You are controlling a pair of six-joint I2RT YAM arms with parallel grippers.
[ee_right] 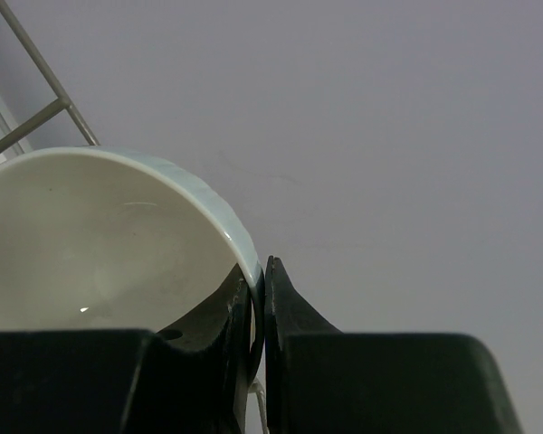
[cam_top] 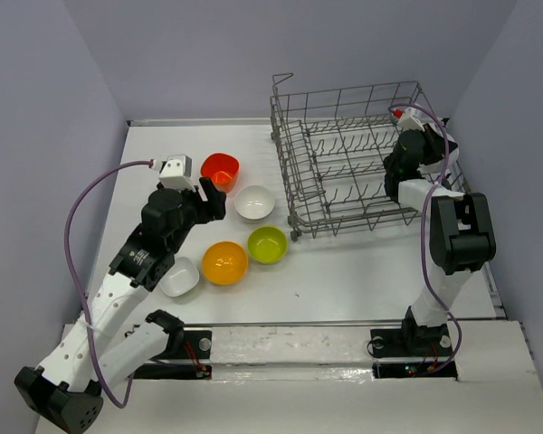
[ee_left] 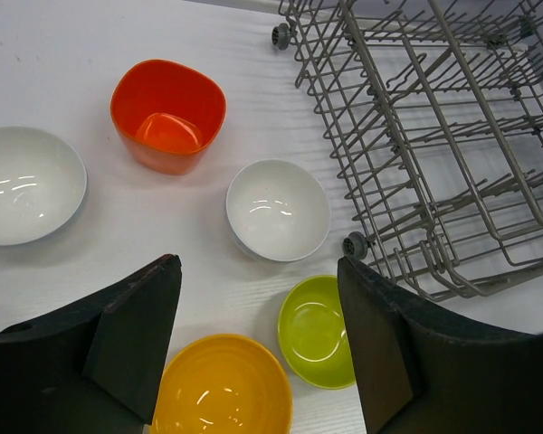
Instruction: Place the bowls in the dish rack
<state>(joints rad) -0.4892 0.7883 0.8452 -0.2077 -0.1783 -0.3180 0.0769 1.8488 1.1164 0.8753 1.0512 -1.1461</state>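
Bowls lie loose on the table (cam_top: 344,271): nearest the arm bases a white bowl (cam_top: 179,277) sits beside the left arm, then an orange-yellow bowl (cam_top: 224,262) with a lime green bowl (cam_top: 267,244) just beside it, and farther back a second white bowl (cam_top: 254,202) and a red-orange bowl (cam_top: 220,169). The left gripper (ee_left: 255,271) hangs over this group, jaws spread wide and holding nothing. Farther off, at the right side of the grey wire dish rack (cam_top: 344,154), the right gripper (ee_right: 258,280) is pinched tight on the rim of a third white bowl (ee_right: 100,244); whether that bowl touches the wires cannot be told.
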